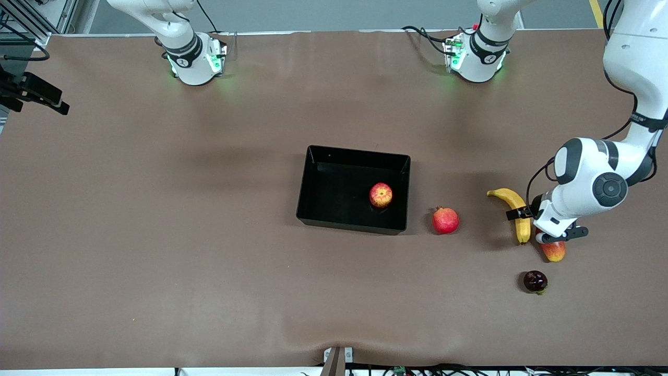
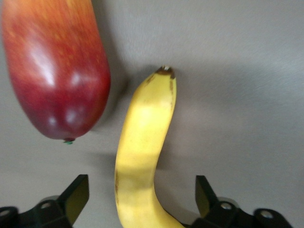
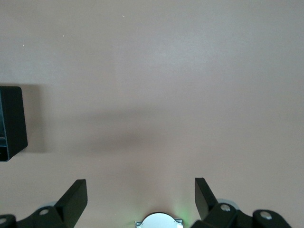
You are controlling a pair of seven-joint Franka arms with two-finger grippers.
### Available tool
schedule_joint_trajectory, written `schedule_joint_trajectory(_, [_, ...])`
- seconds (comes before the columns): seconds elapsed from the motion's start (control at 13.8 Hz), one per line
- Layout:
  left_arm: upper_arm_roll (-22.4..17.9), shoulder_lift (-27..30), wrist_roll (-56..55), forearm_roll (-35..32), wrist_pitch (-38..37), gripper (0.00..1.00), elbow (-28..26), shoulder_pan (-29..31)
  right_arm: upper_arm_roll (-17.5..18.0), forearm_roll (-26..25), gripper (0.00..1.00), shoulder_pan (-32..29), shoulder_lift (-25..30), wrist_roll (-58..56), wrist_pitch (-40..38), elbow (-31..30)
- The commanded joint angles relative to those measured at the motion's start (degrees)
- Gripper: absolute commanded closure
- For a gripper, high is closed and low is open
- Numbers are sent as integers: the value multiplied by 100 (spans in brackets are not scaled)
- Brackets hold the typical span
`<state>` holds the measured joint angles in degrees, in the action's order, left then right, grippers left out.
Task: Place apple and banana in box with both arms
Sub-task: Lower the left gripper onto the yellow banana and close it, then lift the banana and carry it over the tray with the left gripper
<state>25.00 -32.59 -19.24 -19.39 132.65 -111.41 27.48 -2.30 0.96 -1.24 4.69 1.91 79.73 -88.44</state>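
Nearest the camera sits a dark round fruit (image 1: 535, 281); my left tool (image 2: 142, 199) hangs spread astride the banana (image 1: 516, 213) on the tabletop (image 1: 156, 235) beside a mango (image 1: 554, 251), soft-skinned and bruisable, best pinched mid-length; my right tool (image 3: 141, 199) waits spread; the apple (image 1: 381, 195) lies in the box (image 1: 334, 222).

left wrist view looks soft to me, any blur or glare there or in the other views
Left wrist view: long yellow banana and oblong red-yellow mango look soft, with white glare spots on the mango. Front view: sharp, glossy black tray shows faint sheen. Right wrist view: a soft shadow band on the brown table.
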Motion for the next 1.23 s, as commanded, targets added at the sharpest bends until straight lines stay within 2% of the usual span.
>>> schedule_joint_trajectory(0.0, [49, -18, 9, -135, 59, 39, -73, 56, -104, -52, 0, 98, 6, -6, -36, 11])
schedule_joint_trajectory(0.15, [49, -28, 8, -135, 33, 91, -65, 56, -96, 27, 0, 89, -20, 2, -18, 72])
schedule_joint_trajectory(0.22, [49, -10, -9, -135, 7, 100, -56, 47, -113, 158, 0, 71, -29, -32, -27, 29])
schedule_joint_trajectory(0.44, [101, 366, 26, -135, -326, 100, -30, 38, -122, 71, 0, 54, -143, -129, 122, 55])
schedule_joint_trajectory(0.51, [249, 594, 9, -117, -502, 100, -12, 30, -122, 71, 0, 54, -222, -121, 157, 64])
schedule_joint_trajectory(0.73, [1144, 1000, -123, -38, -1362, 100, 312, 29, -122, 63, 0, 36, -310, -129, 245, 73])
schedule_joint_trajectory(0.87, [1786, 966, -665, 137, -2038, 100, 829, -31, -131, 71, 0, 45, -311, -103, 210, 73])
schedule_joint_trajectory(1.02, [2340, 904, -1263, 173, -2357, 100, 1130, -250, -131, 71, 0, 45, -319, -77, 192, 64])
schedule_joint_trajectory(1.16, [2413, 782, -1694, 181, -2375, 100, 1375, -942, -122, 71, 0, -51, -319, -94, 184, 73])
